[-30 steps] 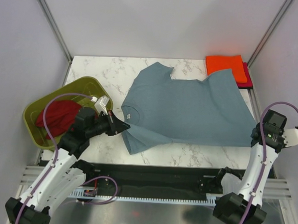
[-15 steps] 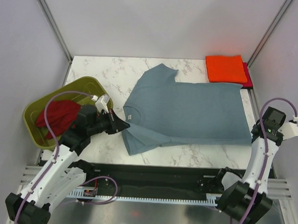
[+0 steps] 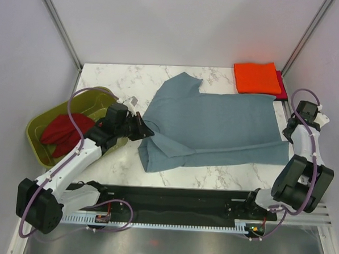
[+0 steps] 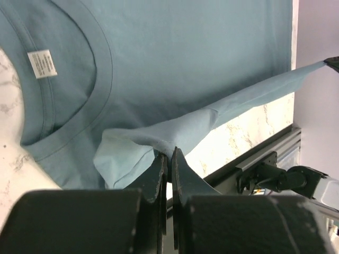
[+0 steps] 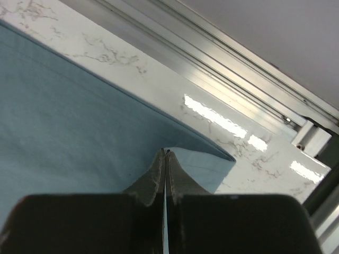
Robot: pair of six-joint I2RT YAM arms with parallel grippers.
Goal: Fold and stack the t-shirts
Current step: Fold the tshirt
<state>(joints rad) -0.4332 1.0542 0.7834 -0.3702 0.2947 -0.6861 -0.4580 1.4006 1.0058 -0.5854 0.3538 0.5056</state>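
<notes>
One t-shirt [image 3: 215,126] — fold inside left claw [image 4: 169,153]

Four t-shirts [image 3: 215,126] (two stacked), one green tub [image 3: 33,140].

Left tool [image 3: 149,130] and right tool [image 3: 287,133] have moved farther onto the desk [image 3: 126,85], drawing the near edge of the blue-grey t-shirt [image 3: 215,124] over itself — a fold begun. Its far hem corner has slid off the orange t-shirt [image 3: 256,78].
</notes>
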